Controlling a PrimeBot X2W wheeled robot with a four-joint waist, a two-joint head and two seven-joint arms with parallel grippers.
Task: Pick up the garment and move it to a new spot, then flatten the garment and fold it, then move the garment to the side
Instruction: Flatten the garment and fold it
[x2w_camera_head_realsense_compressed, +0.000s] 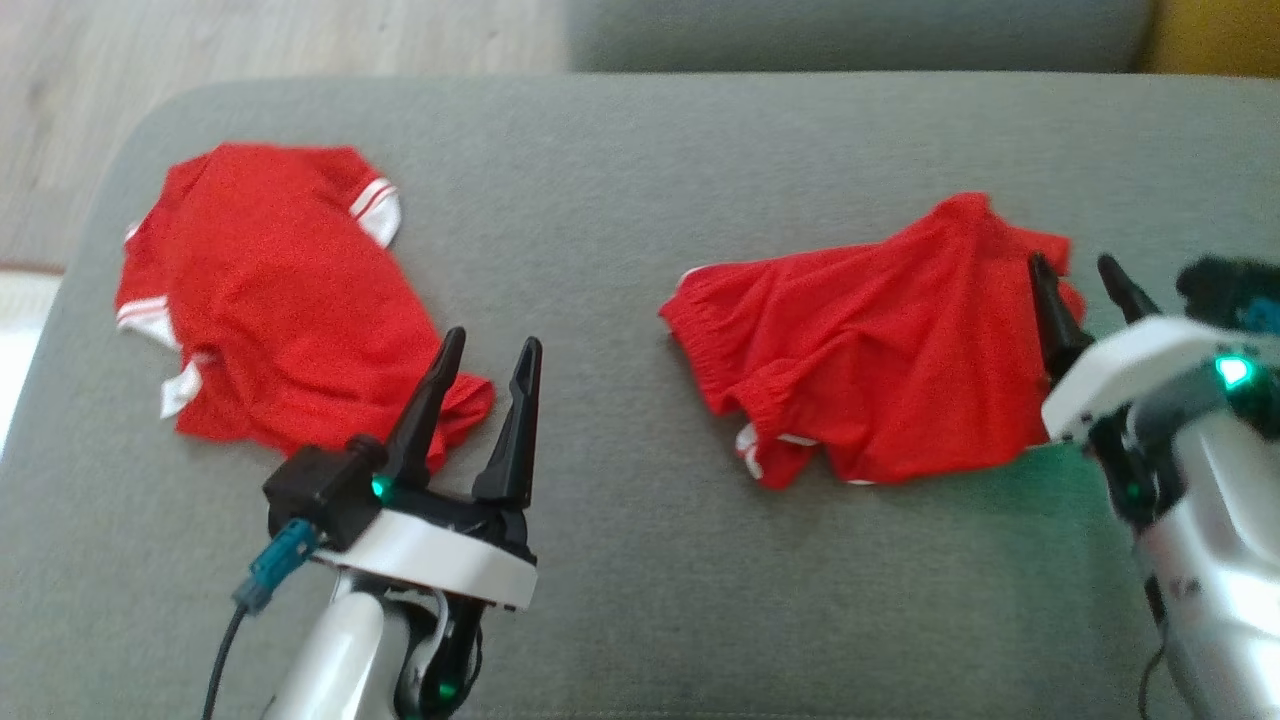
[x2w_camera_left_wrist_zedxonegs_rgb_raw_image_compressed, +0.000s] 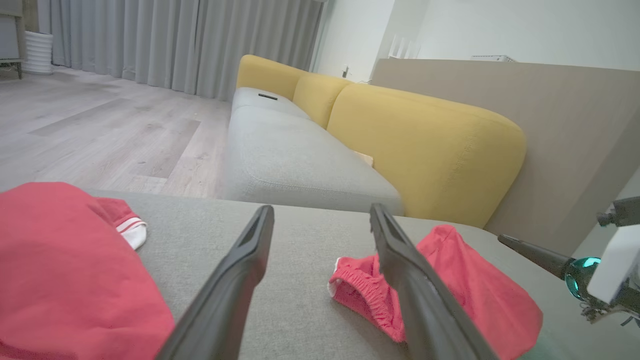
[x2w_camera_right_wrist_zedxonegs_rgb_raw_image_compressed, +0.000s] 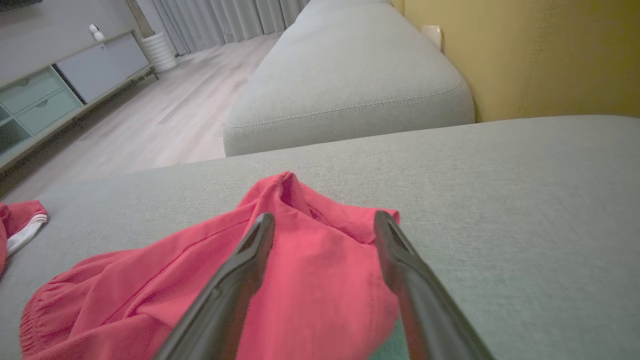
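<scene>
Left jaws wide open, empty, red shirt (x2w_camera_head_realsense_compressed: 270, 290) just left of them, right jaws spread wide, holding nothing, red shorts (x2w_camera_head_realsense_compressed: 860, 350) beneath them, on grey cushion (x2w_camera_head_realsense_compressed: 600, 200).

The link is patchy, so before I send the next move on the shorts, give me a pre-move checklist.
1. Right tool open: ok. Its fingers stand spread over the right edge of the red shorts.
2. Nothing pinched in the right tool: ok. The fabric lies loose under it in the right wrist view.
3. Shorts flat enough to fold: not ok. They are bunched, with a raised peak at the far edge.
4. Left tool open and holding nothing: ok.
5. Left tool clear of the red shirt: cannot tell. It sits right at the shirt's near corner.
6. Garments apart: ok. Bare grey cushion shows between them.
</scene>
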